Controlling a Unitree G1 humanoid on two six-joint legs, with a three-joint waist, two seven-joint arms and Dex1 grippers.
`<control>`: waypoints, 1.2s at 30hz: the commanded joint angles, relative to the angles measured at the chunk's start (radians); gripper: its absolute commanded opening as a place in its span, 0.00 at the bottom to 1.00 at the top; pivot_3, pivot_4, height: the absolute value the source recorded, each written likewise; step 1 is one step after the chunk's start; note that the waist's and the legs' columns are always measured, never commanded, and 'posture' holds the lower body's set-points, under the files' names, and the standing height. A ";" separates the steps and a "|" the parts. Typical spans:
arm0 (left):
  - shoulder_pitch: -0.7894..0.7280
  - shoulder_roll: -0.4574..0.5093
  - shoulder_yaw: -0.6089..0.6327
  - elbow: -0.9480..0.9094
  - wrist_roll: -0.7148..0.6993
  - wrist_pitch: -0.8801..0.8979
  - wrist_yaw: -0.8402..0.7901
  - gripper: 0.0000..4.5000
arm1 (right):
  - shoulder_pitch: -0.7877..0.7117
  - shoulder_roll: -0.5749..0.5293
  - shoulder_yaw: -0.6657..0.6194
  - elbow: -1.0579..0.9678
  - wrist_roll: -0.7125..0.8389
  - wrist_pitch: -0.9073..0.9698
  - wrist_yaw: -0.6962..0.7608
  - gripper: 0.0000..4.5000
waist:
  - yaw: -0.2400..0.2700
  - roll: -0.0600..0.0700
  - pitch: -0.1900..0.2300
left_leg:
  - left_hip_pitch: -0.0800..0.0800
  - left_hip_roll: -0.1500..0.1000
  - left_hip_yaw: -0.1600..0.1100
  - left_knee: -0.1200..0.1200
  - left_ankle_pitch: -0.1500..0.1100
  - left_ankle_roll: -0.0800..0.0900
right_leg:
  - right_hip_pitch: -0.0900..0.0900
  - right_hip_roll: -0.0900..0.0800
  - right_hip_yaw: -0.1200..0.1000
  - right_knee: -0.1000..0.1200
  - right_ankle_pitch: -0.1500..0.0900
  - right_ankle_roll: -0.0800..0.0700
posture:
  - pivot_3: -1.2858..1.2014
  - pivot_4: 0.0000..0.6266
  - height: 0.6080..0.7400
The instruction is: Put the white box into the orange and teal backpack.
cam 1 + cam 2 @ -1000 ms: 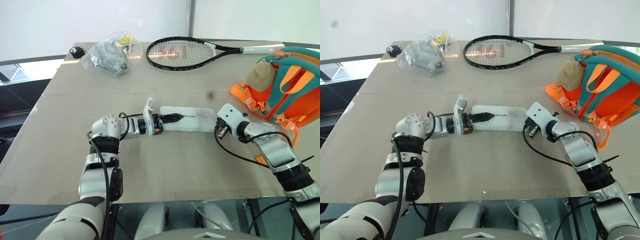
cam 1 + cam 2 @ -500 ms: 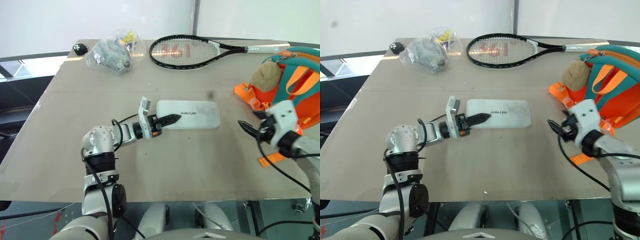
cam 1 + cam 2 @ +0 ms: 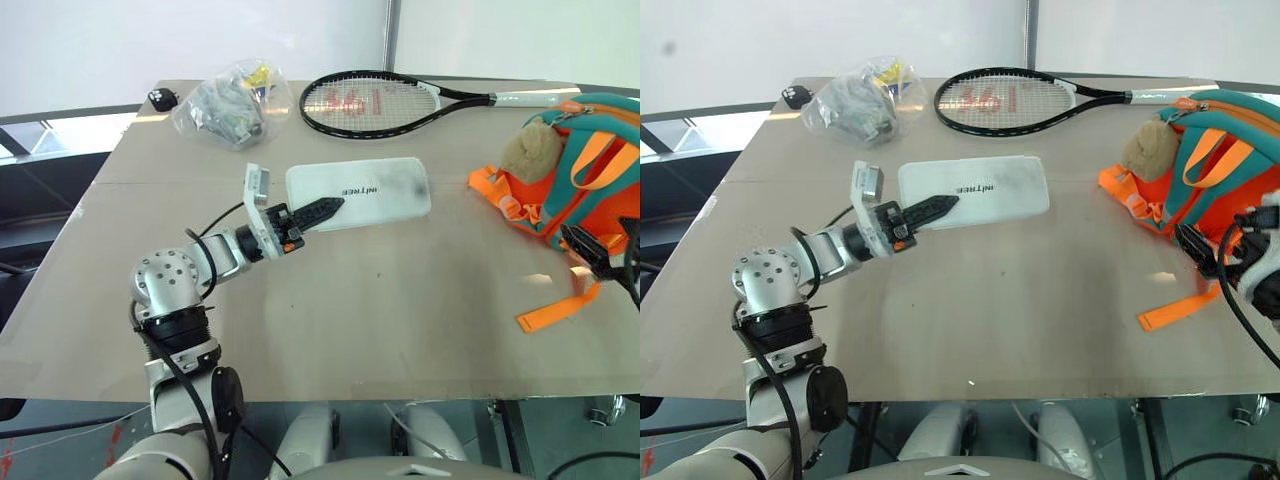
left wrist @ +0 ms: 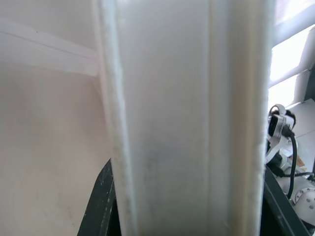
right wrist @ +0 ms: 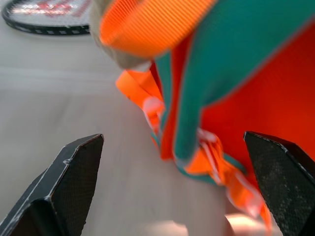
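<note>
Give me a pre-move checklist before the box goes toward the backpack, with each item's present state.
1. Left gripper shut on the box: ok.
2. Box clear of the table: ok, one end is raised.
3. Right gripper open, holding nothing: ok.
4. Right gripper near the backpack: ok, its fingers frame the straps.
5. Backpack opening ready for the box: cannot tell.
6. Path from box to backpack free of the racket and bag: ok, both lie farther back.

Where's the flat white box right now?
Centre-left in the head views: the flat white box is held by the left gripper above the table, before the black tennis racket.
</note>
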 commanded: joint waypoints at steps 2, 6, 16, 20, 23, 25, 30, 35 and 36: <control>0.020 0.019 -0.007 -0.113 -0.052 -0.053 -0.006 0.26 | -0.147 -0.011 0.160 0.168 -0.128 -0.181 -0.068 1.00 | -0.001 0.000 0.000 | -0.001 -0.001 0.001 0.000 0.000 0.000 | 0.000 0.000 0.000 0.000 0.000 0.000 | 0.52 0.24 1.00; 0.079 0.021 0.010 -0.170 -0.075 -0.064 0.036 0.26 | -0.248 -0.004 0.249 0.307 -0.220 -0.335 -0.090 1.00 | -0.003 0.000 0.000 | -0.001 0.000 0.001 0.000 0.000 0.000 | 0.000 0.000 0.000 0.000 0.000 0.000 | 0.52 0.24 1.00; 0.206 0.040 0.042 -0.258 -0.130 -0.121 0.129 0.26 | -0.306 -0.018 0.368 0.502 -0.372 -0.493 -0.104 0.08 | -0.012 0.000 0.000 | -0.002 0.000 0.001 0.001 0.000 0.000 | 0.000 0.000 -0.001 0.000 0.000 0.000 | 0.52 0.24 1.00; 0.241 0.047 0.051 -0.296 -0.173 -0.139 0.172 0.26 | -0.339 0.009 0.381 0.543 -0.367 -0.511 -0.094 0.01 | -0.021 0.000 0.000 | -0.001 0.000 0.001 0.000 0.000 0.000 | 0.000 0.000 -0.001 0.000 0.000 0.000 | 0.52 0.24 1.00; 0.264 0.050 0.057 -0.314 -0.204 -0.161 0.204 0.26 | -0.344 0.023 0.390 0.539 -0.356 -0.524 -0.067 0.01 | -0.024 0.000 0.000 | -0.001 0.001 0.001 0.000 0.000 0.000 | 0.000 0.000 -0.001 0.000 0.000 0.000 | 0.52 0.24 1.00; 0.276 0.047 0.054 -0.323 -0.223 -0.177 0.225 0.26 | -0.344 0.023 0.392 0.540 -0.355 -0.539 -0.049 0.01 | -0.024 0.000 0.000 | -0.001 0.001 0.002 0.000 0.000 0.000 | 0.000 0.000 0.000 0.001 0.000 0.000 | 0.52 0.24 1.00; 0.287 0.042 0.042 -0.330 -0.247 -0.232 0.265 0.26 | -0.351 0.041 0.388 0.518 -0.324 -0.568 -0.009 0.01 | -0.023 0.000 0.000 | -0.001 0.001 0.001 0.000 0.000 0.000 | 0.000 0.000 -0.001 0.000 0.000 0.000 | 0.52 0.24 1.00; 0.267 0.052 0.025 -0.301 -0.236 -0.291 0.284 0.26 | -0.354 0.061 0.387 0.468 -0.273 -0.571 0.029 0.01 | -0.023 0.000 0.000 | -0.001 0.001 0.001 0.000 0.000 0.000 | 0.000 0.000 0.000 0.000 0.000 0.000 | 0.52 0.24 1.00; 0.262 0.054 0.023 -0.295 -0.235 -0.301 0.288 0.26 | -0.353 0.063 0.387 0.457 -0.261 -0.568 0.036 0.01 | -0.023 0.000 0.000 | -0.001 0.001 0.001 0.000 0.000 0.000 | 0.000 0.000 -0.001 0.000 0.000 0.000 | 0.52 0.24 1.00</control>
